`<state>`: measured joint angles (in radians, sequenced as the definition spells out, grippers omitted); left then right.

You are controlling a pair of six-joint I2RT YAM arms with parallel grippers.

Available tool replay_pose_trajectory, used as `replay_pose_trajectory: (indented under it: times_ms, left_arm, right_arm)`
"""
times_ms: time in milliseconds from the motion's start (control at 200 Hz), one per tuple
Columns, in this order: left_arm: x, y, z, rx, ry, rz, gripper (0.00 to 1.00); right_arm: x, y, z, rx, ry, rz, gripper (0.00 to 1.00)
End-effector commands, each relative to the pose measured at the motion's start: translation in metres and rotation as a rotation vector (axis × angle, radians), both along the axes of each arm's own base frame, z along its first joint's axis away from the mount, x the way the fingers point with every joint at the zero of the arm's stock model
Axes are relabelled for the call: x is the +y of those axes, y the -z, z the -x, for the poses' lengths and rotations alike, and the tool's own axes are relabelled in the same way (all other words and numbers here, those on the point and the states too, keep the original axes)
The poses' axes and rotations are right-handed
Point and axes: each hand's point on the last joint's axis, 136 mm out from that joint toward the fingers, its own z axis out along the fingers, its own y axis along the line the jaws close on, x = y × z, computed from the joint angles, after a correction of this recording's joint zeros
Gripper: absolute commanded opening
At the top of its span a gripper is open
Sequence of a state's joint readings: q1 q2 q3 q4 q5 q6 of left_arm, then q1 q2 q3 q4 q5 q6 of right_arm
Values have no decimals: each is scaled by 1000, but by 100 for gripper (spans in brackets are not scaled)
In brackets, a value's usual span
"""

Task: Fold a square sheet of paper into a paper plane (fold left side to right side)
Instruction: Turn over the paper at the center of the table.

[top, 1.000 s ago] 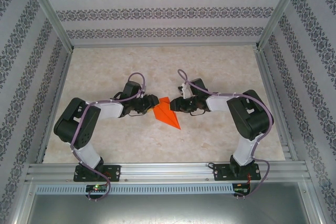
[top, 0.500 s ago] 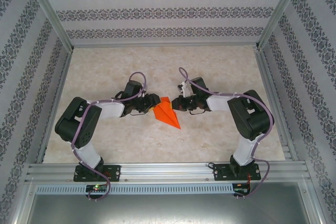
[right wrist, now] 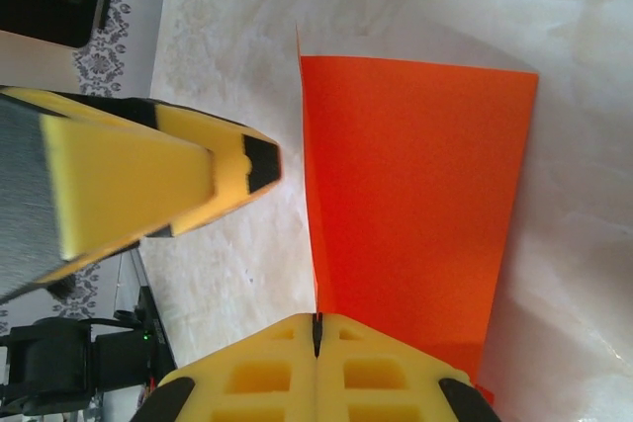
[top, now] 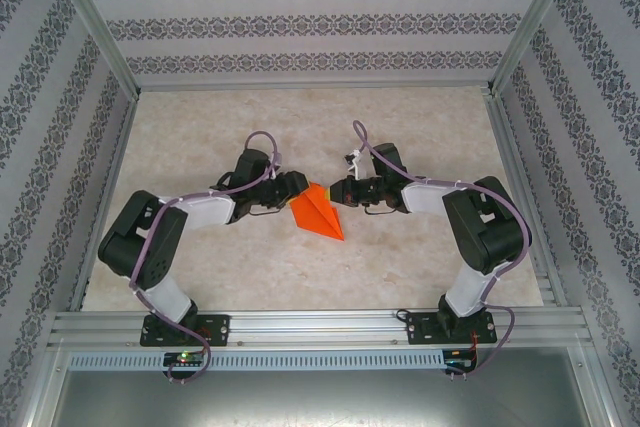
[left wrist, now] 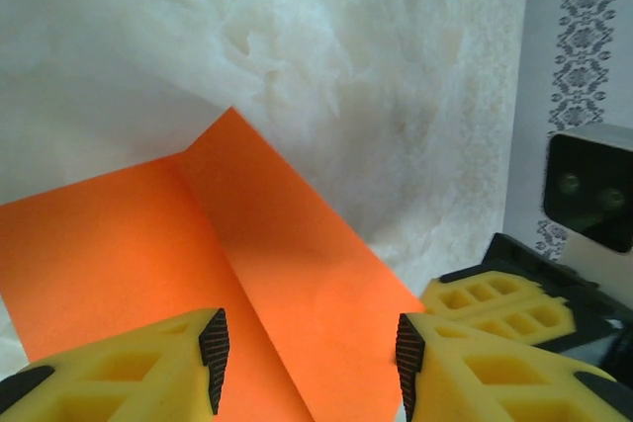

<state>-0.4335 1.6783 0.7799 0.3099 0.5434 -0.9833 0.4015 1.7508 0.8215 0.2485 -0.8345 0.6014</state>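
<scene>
The bright orange sheet of paper (top: 318, 212) lies mid-table, folded into a pointed wedge like a rough paper plane, with its tip toward the near right. My right gripper (top: 338, 191) is at its far right corner. In the right wrist view the right gripper (right wrist: 316, 321) is shut, with the paper's (right wrist: 415, 185) raised edge running into the seam between its fingers. My left gripper (top: 297, 187) sits at the wedge's far left side. In the left wrist view the left gripper (left wrist: 310, 353) is open and straddles the creased paper (left wrist: 247, 244) without pinching it.
The beige marbled tabletop (top: 300, 127) is fenced by aluminium rails and patterned walls (top: 320, 17). The two grippers stand close together, almost tip to tip over the paper. The right gripper's yellow fingers (left wrist: 504, 308) show beside my left ones.
The right gripper has shut on the paper's edge. Both grippers have moved slightly away from the near edge, and the wedge has shifted a little with them.
</scene>
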Motion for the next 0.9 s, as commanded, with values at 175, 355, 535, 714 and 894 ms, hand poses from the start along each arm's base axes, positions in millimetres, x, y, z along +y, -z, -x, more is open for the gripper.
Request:
replay_pose_trajectory:
  times_ms: [175, 355, 535, 714, 894]
  left_arm:
    - [-26, 6, -9, 6, 32, 42, 52]
    - [-38, 3, -16, -21, 39, 99, 49]
    - [-43, 0, -19, -37, 44, 118, 35]
    - [-42, 0, -20, -38, 44, 105, 22]
    - [-41, -5, -19, -51, 47, 96, 13]
  right_arm:
    - [3, -10, 5, -17, -21, -40, 0]
    - [1, -7, 5, -8, -14, -32, 0]
    - [-2, -5, 5, -3, 0, -22, 8]
    - [-14, 0, 3, -6, 30, 36, 26]
    - [-43, -7, 0, -63, 91, 134, 40]
